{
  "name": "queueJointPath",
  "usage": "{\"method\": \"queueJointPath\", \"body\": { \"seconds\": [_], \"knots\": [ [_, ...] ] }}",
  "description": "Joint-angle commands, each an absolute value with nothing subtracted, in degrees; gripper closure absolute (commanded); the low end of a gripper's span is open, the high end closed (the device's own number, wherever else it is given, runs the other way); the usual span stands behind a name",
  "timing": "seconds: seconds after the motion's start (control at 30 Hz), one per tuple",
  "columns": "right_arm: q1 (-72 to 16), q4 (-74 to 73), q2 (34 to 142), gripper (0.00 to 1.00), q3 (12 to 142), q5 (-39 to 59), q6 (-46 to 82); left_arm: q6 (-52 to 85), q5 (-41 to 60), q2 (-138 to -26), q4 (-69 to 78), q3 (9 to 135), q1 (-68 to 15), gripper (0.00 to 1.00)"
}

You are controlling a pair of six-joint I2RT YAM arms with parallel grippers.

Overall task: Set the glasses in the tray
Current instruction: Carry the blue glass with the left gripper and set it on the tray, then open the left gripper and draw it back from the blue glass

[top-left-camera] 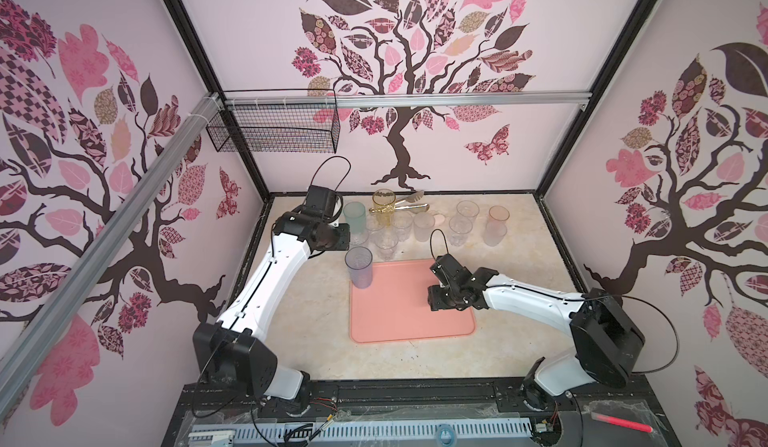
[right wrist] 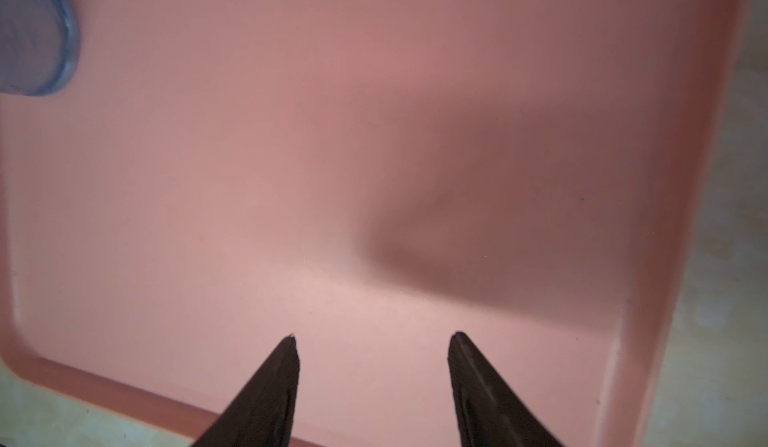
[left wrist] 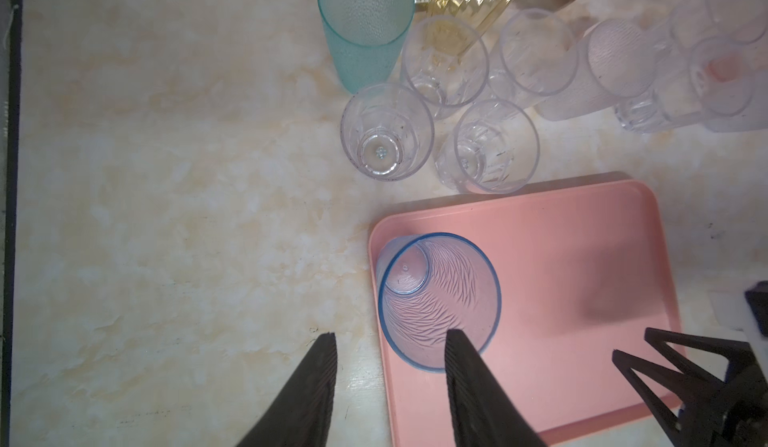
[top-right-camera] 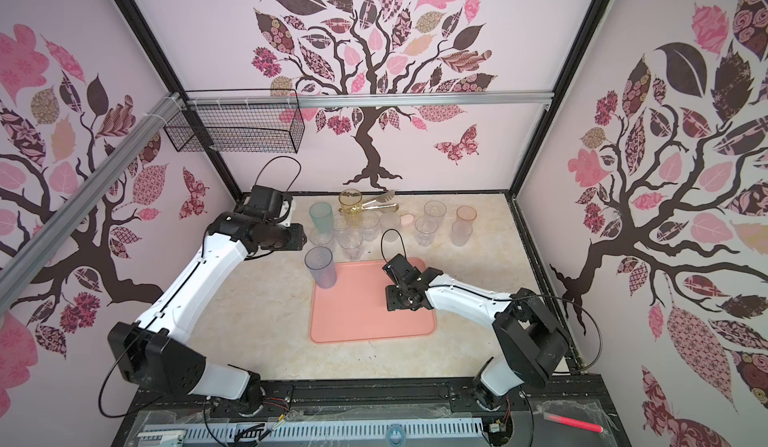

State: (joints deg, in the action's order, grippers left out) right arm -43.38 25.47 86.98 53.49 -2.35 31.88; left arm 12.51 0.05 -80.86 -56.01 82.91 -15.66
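1. One blue tumbler (top-left-camera: 359, 267) stands upright in the far left corner of the tray (top-left-camera: 395, 312). The right wrist view shows only a blurred slice of it, cut off at the frame's edge.
2. All the other glasses (top-left-camera: 424, 225) stand on the table (top-left-camera: 316, 341) beyond the tray's far edge. The clear ones overlap and their outlines run together, so they cannot be counted exactly.
3. A teal tumbler (top-left-camera: 354, 216) stands just beside the left arm, and that arm partly hides a clear glass next to it. An amber tumbler (top-left-camera: 383, 206) covers part of the tongs (top-left-camera: 413, 200). In the left wrist view both are cut off at the frame's edge.
4. A small pale pink blob (top-right-camera: 407, 219) lies among the clear glasses. It is too small to tell what it is.
5. The left gripper (left wrist: 392, 335) is hidden under its wrist in both top views. The left wrist view shows its fingers moderately apart, one over bare table and the other crossing the blue tumbler's rim. Whether that finger touches the rim cannot be told. Nothing is clamped.
6. The right gripper (right wrist: 374, 336) hangs over the tray's right half with its jaws apart and nothing between them. A blurred shadow lies on the tray below it. Whether the tips touch the tray cannot be told.
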Motion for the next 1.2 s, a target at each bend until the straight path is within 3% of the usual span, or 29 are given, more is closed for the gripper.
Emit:
{"method": "queueJointPath", "body": {
  "seconds": [0.0, 0.2, 0.7, 0.9, 1.17],
  "knots": [
    [-43.5, 27.1, 88.7, 0.39, 57.4, -2.7, 31.5, 15.3, -0.4, -76.7, -51.2, 77.3, -14.6, 0.49],
    [-43.6, 27.2, 89.5, 0.39, 60.5, -3.2, 31.0, 19.0, 3.8, -70.0, -47.5, 68.2, -8.5, 0.41],
    [-42.0, 28.0, 95.9, 0.34, 72.6, -4.9, 26.7, 25.3, 3.1, -58.3, -36.7, 47.3, -8.2, 0.24],
    [-37.4, 25.3, 96.4, 0.35, 78.5, -4.2, 29.3, 26.3, 2.1, -57.6, -36.5, 47.2, -7.9, 0.23],
    [-33.9, 22.4, 106.9, 0.37, 96.4, -4.5, 33.4, 24.0, 0.0, -60.8, -35.9, 51.0, -7.5, 0.23]
  ]
}}
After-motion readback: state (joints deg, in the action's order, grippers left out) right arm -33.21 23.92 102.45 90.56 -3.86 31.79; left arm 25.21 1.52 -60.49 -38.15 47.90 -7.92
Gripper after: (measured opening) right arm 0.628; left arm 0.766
